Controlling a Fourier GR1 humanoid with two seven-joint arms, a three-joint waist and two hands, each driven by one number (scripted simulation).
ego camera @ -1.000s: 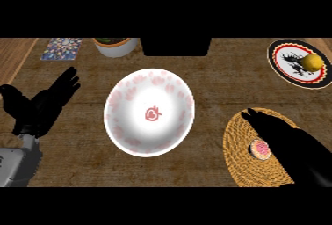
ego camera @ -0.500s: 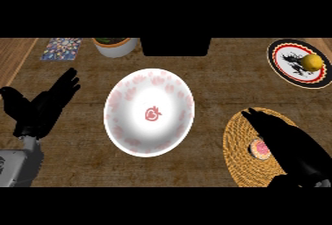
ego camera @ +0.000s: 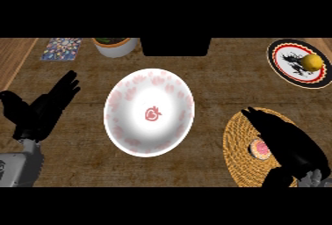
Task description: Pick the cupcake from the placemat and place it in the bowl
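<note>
Right hand [ego camera: 288, 143]: black and matte, fingers stretched almost straight and close together, curled round nothing.
Cupcake [ego camera: 260, 148]: small and round with a pink top and a pale rim. It sits on the placemat just left of the right hand's fingers, its right side hidden under the hand. Whether they touch cannot be told.
Placemat [ego camera: 236, 147]: round, coiled straw-coloured weave, lying beneath the right fingers.
Bowl [ego camera: 150, 112]: glossy white with an oval outline, pink petal marks round its wall and a red motif at the centre. It is well to the left of the right fingers, between the two hands.
Left hand [ego camera: 45, 110]: resting at the left edge, fingers straight and spread, pointing up, holding nothing.
Counter [ego camera: 214, 70]: brown with a rough grain.
Plate [ego camera: 280, 72]: black-rimmed, far beyond the right fingertips, bearing a round yellow fruit [ego camera: 312, 62].
</note>
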